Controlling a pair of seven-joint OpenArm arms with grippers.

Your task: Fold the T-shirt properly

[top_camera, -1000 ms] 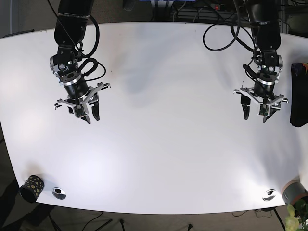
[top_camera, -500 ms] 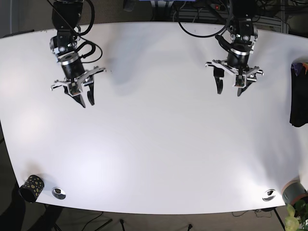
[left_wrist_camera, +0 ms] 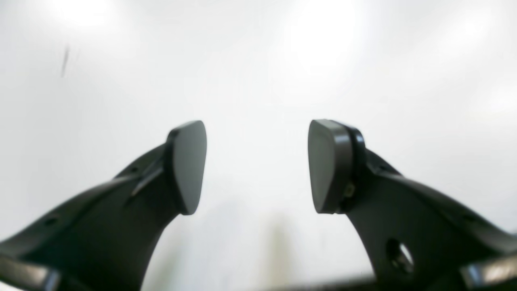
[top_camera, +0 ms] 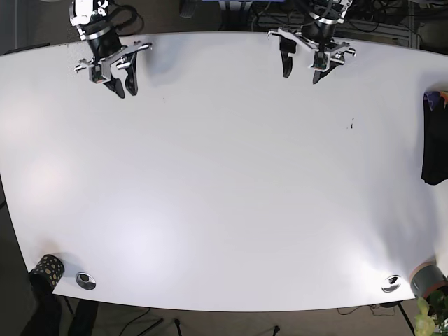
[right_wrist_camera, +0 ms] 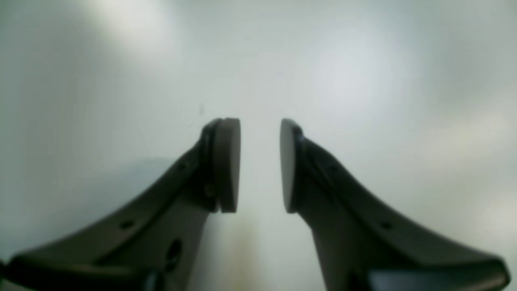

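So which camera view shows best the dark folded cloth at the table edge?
The base view. Only there the dark folded cloth appears, at the table's right edge, partly cut off by the frame. Both wrist views show only pincer fingers above bare white table, with no cloth.

no readable text, labels, or numbers

Two grippers: left gripper (top_camera: 300, 72), right gripper (top_camera: 123, 89); one table (top_camera: 224, 210); one dark garment (top_camera: 434, 140).
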